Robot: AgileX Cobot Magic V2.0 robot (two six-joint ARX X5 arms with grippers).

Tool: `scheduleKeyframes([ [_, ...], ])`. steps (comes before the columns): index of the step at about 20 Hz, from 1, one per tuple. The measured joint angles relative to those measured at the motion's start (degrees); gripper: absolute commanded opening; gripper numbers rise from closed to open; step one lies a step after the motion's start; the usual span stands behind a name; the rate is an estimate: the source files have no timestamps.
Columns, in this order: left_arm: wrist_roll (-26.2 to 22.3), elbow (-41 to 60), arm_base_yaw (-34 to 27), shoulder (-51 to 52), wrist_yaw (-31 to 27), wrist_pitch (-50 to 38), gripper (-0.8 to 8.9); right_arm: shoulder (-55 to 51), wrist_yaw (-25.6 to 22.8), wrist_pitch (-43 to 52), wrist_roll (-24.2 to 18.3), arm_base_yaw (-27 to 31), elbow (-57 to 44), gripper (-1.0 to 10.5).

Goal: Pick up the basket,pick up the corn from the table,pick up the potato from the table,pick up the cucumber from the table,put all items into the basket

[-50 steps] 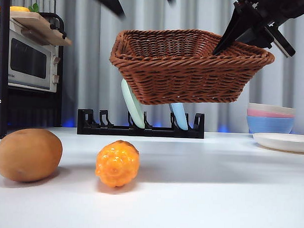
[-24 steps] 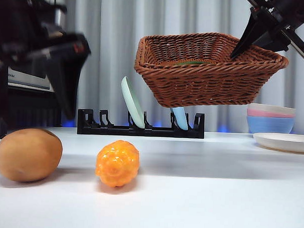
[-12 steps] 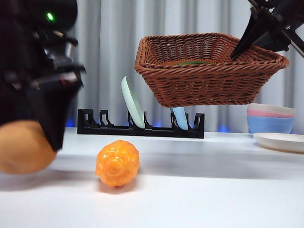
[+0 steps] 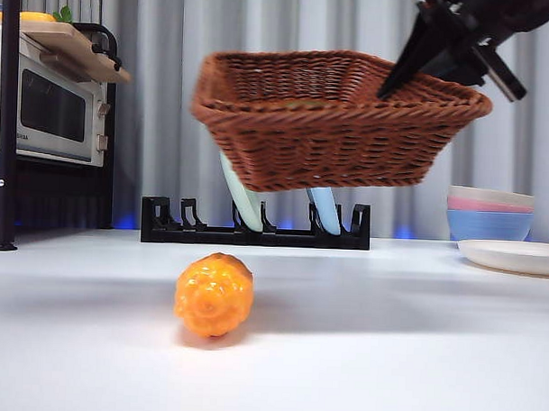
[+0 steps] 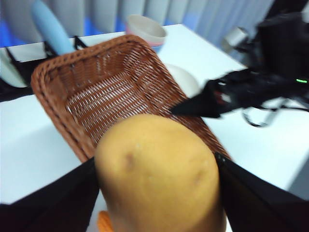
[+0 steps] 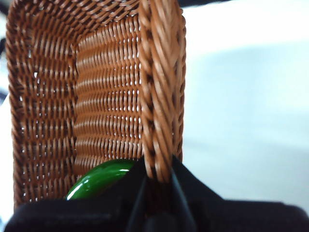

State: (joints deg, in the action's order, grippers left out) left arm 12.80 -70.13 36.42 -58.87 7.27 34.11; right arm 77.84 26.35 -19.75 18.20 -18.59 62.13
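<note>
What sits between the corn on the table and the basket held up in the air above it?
Nothing. In the front view, the corn lies on the table and the basket hangs above it in the right gripper; only open air separates them, with the dish rack farther back.

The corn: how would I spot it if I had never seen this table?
Find the brown basket that the right claw holds in the air by its rim. On the white table below and in front of it lies the corn, alone. It is glossy orange and knobbly, unlike the smooth tan potato in the left claw.
</note>
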Motion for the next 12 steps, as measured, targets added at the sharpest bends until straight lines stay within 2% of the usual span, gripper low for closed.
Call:
scheduleKeyframes([
  [3,0.04,0.57,1.27,-8.24,-4.61,-2.8,-0.08,0.0,0.0,-0.02,0.26,-2.47,0.0,-0.2],
  [8,-3.02,0.85,3.91,-16.79,-12.85,-5.14,0.03,0.0,-0.39,0.0,0.74,-3.28,0.0,-0.2],
  [9,-3.65,0.85,3.96,-18.01,-13.53,-5.14,0.56,0.0,-0.42,0.0,0.79,-3.28,0.0,-0.2],
  [11,-4.24,0.85,4.0,-19.67,-13.97,-5.05,4.7,0.0,-0.7,-0.33,0.79,-3.32,0.0,-0.2],
  [12,-4.26,0.85,4.04,-19.87,-13.99,-5.11,6.06,0.0,-0.81,-0.5,0.79,-3.32,0.0,-0.2],
])
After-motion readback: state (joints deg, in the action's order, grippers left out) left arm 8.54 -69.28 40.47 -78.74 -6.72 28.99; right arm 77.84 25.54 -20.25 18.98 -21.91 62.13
